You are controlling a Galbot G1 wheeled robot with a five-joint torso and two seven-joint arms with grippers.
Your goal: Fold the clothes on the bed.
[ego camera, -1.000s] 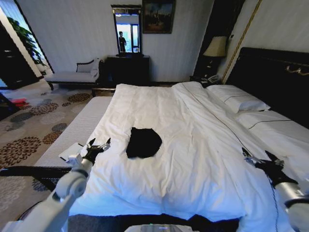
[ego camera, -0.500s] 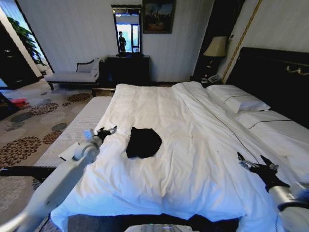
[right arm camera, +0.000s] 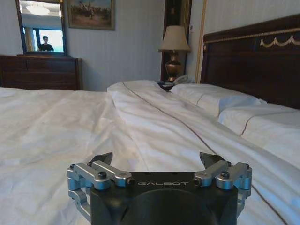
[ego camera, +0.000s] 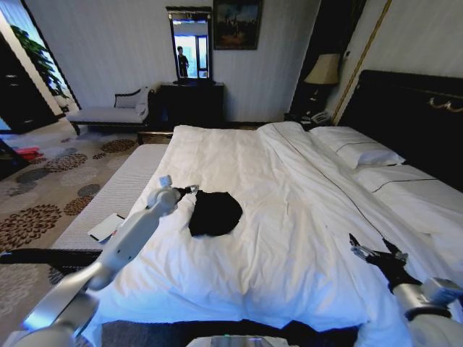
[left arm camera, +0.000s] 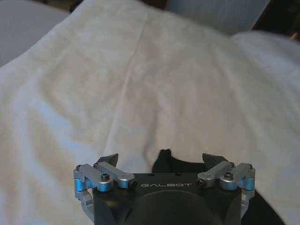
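- One large bed [ego camera: 289,238] with white duvet and sheets and a dark wooden headboard; the duvet top is broad and mostly bare, with shallow creases and one thin dark seam running alongside the pillows from the far edge to the near edge.
- One small black fabric top [ego camera: 215,212], lying flat on the duvet, on the robot's left half of the bed, nearer the left edge than the middle; no lettering can be made out. In the left wrist view a dark corner of it [left arm camera: 165,161] shows just ahead of the gripper body.
- Two white pillows [ego camera: 358,150] in a row against the headboard, well apart from the black top.
- One left gripper [ego camera: 187,190], arm stretched in from the bed's left edge; fingers spread wide, tips just beside the upper left edge of the black top, nothing between them. Whether it touches the cloth cannot be told.
- One right gripper [ego camera: 375,250], low over the right side of the duvet near the front edge, well apart from the black top; fingers spread wide and empty.
- One grey upholstered chaise bench [ego camera: 112,112] by the far wall, beyond the bed's foot.
- One table lamp [ego camera: 323,70] with a pale shade beside the headboard.
- One flat white object [ego camera: 105,226] beside the bed's left edge, kind unclear.
- Open room: bare duvet lies all round the black top, widest toward the pillows and the right gripper; patterned carpet [ego camera: 43,195] runs along the left side.
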